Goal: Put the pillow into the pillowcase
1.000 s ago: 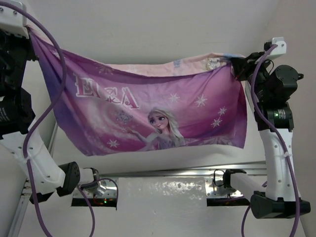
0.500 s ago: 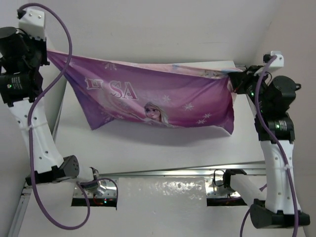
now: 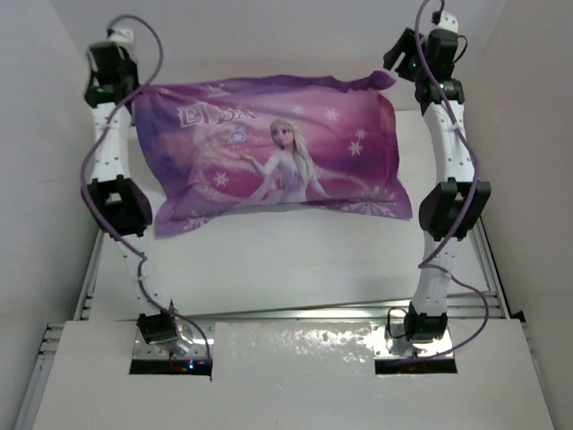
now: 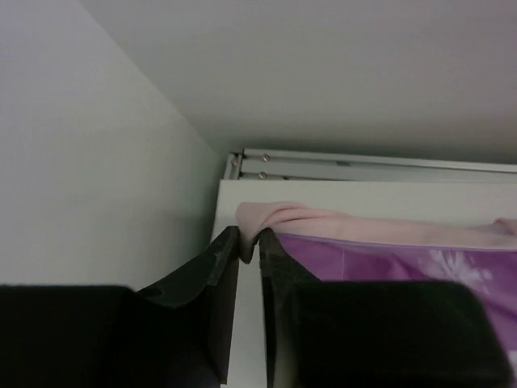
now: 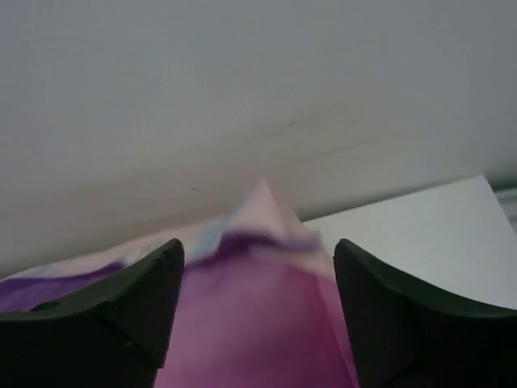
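Observation:
The purple pillowcase (image 3: 277,157), printed with a blonde princess and snowflakes, is spread and bulging in the air over the far half of the table. No pillow shows in any view. My left gripper (image 3: 134,90) is at the case's far left corner, shut on a pale pink fold of it (image 4: 266,218); in the left wrist view the gripper (image 4: 249,242) has its jaws almost together. My right gripper (image 3: 394,64) hangs just past the far right corner. In the right wrist view this gripper (image 5: 258,250) is open, and the pillowcase (image 5: 258,315) corner points up between its fingers, touching neither.
The white table (image 3: 295,260) runs between light walls on both sides. A metal rail (image 3: 295,313) crosses near the arm bases, and another rail (image 4: 363,166) lines the far edge. Both arms are stretched far out over the table.
Both arms have swung away from the camera toward the far edge, carrying the case, still in the air, down toward the table. The right gripper has opened and let go of its corner.

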`<state>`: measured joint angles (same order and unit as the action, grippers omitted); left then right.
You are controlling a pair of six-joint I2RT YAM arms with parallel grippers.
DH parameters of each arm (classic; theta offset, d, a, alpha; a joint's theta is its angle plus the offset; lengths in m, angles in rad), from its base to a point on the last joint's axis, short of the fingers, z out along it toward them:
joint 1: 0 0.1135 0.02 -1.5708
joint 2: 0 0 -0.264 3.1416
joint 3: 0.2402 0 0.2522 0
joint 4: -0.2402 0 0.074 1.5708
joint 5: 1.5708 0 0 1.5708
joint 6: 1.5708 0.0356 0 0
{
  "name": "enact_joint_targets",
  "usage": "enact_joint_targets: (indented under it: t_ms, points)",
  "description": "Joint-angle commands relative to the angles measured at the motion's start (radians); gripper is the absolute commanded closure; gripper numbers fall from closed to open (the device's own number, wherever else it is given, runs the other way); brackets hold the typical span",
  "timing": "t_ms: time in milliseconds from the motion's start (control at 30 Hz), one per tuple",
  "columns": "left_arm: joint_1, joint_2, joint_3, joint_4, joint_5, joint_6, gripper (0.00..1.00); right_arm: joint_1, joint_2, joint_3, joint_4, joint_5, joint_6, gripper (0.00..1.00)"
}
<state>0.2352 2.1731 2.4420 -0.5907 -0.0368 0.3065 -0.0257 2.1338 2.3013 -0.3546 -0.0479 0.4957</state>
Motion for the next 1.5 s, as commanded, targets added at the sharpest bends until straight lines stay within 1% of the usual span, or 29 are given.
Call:
enact_joint_targets:
  t_ms: [0,33,67,133,167,200,333,367,433,500,533,567,600,633,667,700,733,800,967,1000,1167,1233,1267,1300,1333,1367,1400,1433,1467]
  points:
    - [-0.04,0.168,0.064,0.143,-0.21,-0.061,0.82,-0.01,0.112,0.121,0.018,0.16,-0.008,0.23]
    - [-0.043,0.206,0.09,0.131,-0.224,-0.069,0.66,-0.011,0.077,0.066,0.041,0.139,-0.028,0.15]
    - [-0.043,0.243,0.118,0.114,-0.238,-0.073,0.33,-0.007,0.04,-0.066,0.069,0.123,-0.038,0.05]
    - [-0.033,0.206,0.035,0.098,-0.209,-0.093,0.12,0.004,-0.08,-0.249,0.111,0.1,-0.089,0.01]
    - [-0.033,0.206,-0.004,0.103,-0.209,-0.101,0.04,0.006,-0.116,-0.25,0.109,0.091,-0.106,0.01]
    - [-0.019,0.154,-0.038,0.095,-0.168,-0.119,0.0,0.007,-0.152,-0.348,0.08,0.082,-0.118,0.01]
    - [0.042,0.01,-0.159,-0.021,0.024,-0.181,0.0,-0.003,-0.326,-0.674,0.068,0.072,-0.135,0.01]
    - [0.073,-0.077,-0.276,-0.047,0.14,-0.181,0.0,-0.008,-0.395,-0.836,0.128,0.095,-0.128,0.01]
    - [0.088,-0.177,-0.427,-0.058,0.221,-0.15,0.02,-0.049,-0.446,-0.975,0.195,0.088,-0.067,0.02]
    - [0.09,-0.324,-0.66,-0.073,0.329,-0.057,0.2,-0.092,-0.494,-1.146,0.309,-0.065,-0.025,0.15]
    - [0.089,-0.369,-0.728,-0.081,0.38,-0.012,0.34,-0.132,-0.503,-1.207,0.365,-0.139,-0.011,0.2]
    - [0.084,-0.448,-0.859,-0.093,0.481,0.053,0.38,-0.143,-0.514,-1.317,0.435,-0.2,-0.022,0.3]
    - [0.079,-0.481,-0.923,-0.134,0.5,0.197,0.4,-0.148,-0.515,-1.354,0.513,-0.263,-0.087,0.31]
    - [0.072,-0.516,-1.048,-0.136,0.488,0.244,0.41,-0.149,-0.509,-1.375,0.516,-0.26,-0.126,0.3]
    - [0.056,-0.577,-1.107,-0.101,0.407,0.305,0.39,-0.149,-0.502,-1.385,0.497,-0.26,-0.15,0.16]
    - [0.05,-0.604,-1.17,-0.066,0.367,0.322,0.35,-0.148,-0.474,-1.385,0.493,-0.25,-0.179,0.11]
    - [0.047,-0.64,-1.271,-0.001,0.307,0.345,0.25,-0.149,-0.445,-1.392,0.525,-0.26,-0.201,0.06]
    - [0.044,-0.648,-1.352,0.046,0.288,0.356,0.18,-0.149,-0.414,-1.387,0.548,-0.277,-0.229,0.04]
    - [-0.002,-0.579,-1.399,0.222,0.235,0.298,0.11,-0.146,-0.305,-1.307,0.586,-0.268,-0.258,0.01]
    - [-0.017,-0.553,-1.403,0.274,0.232,0.284,0.0,-0.146,-0.261,-1.265,0.566,-0.247,-0.258,0.01]
    - [-0.043,-0.451,-1.39,0.384,0.219,0.191,0.0,-0.145,-0.158,-1.192,0.56,-0.239,-0.227,0.04]
    - [-0.043,-0.409,-1.376,0.423,0.203,0.168,0.06,-0.143,-0.15,-1.217,0.636,-0.256,-0.21,0.15]
    - [-0.043,-0.398,-1.37,0.428,0.198,0.152,0.21,-0.14,-0.152,-1.23,0.664,-0.26,-0.194,0.22]
    - [-0.043,-0.379,-1.342,0.424,0.196,0.149,0.34,-0.14,-0.158,-1.243,0.69,-0.263,-0.183,0.46]
    - [-0.042,-0.372,-1.324,0.393,0.201,0.146,0.51,-0.14,-0.164,-1.27,0.712,-0.264,-0.168,0.61]
    - [-0.04,-0.369,-1.309,0.373,0.21,0.146,0.79,-0.141,-0.187,-1.286,0.745,-0.264,-0.149,0.85]
    - [-0.036,-0.371,-1.28,0.347,0.219,0.152,0.92,-0.141,-0.205,-1.304,0.759,-0.254,-0.141,1.0]
    - [-0.031,-0.392,-1.272,0.31,0.244,0.157,1.0,-0.141,-0.227,-1.351,0.798,-0.254,-0.137,1.0]
    - [-0.027,-0.413,-1.273,0.299,0.259,0.16,1.0,-0.143,-0.28,-1.379,0.812,-0.268,-0.137,1.0]
